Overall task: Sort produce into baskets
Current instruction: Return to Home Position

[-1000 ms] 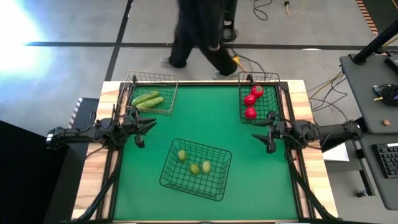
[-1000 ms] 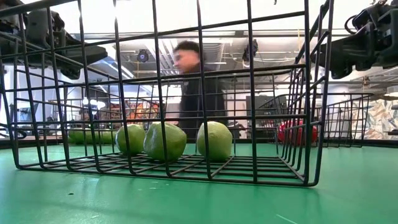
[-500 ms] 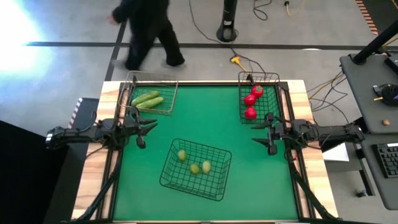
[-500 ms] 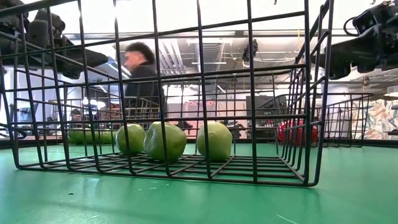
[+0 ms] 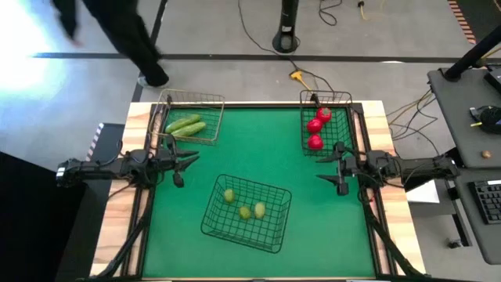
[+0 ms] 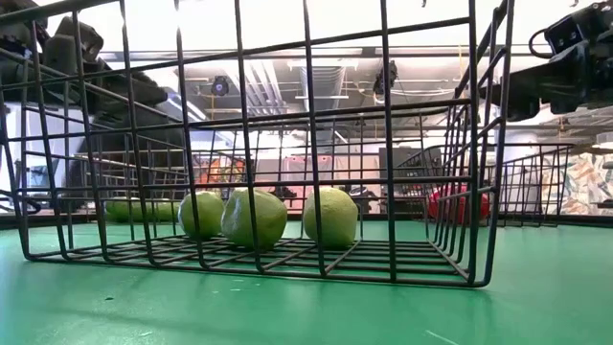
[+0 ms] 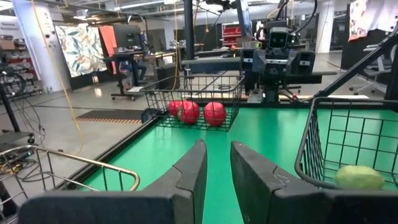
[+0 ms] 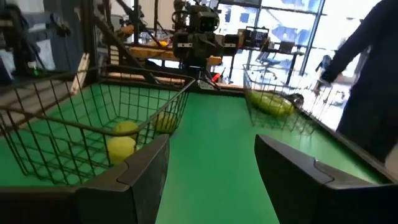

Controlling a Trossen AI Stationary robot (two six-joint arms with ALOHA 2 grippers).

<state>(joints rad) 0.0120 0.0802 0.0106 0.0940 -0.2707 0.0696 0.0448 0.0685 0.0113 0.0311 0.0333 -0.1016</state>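
Observation:
Three yellow-green limes (image 5: 245, 210) lie on the floor of the large wire basket (image 5: 210, 229) at the table's near middle; they also show in the low view (image 6: 254, 218). Two green cucumbers (image 5: 186, 125) lie in the small basket (image 5: 205, 139) at the far left. Three red tomatoes (image 5: 315, 125) lie in the small basket (image 5: 344, 102) at the far right. My left gripper (image 5: 188, 160) hovers by the table's left edge, open by a narrow gap (image 7: 217, 163) and empty. My right gripper (image 5: 322, 171) hovers by the right edge, open wide (image 8: 211, 149) and empty.
Bare green table (image 5: 262, 149) lies between the two grippers and the baskets. A person (image 5: 133, 39) walks on the floor beyond the table's far left corner and also shows in the right wrist view (image 8: 373, 81). A desk with a keyboard (image 5: 489, 200) stands to the right.
The person beyond the far edge has walked toward the left. Both grippers, the baskets and the produce have kept still.

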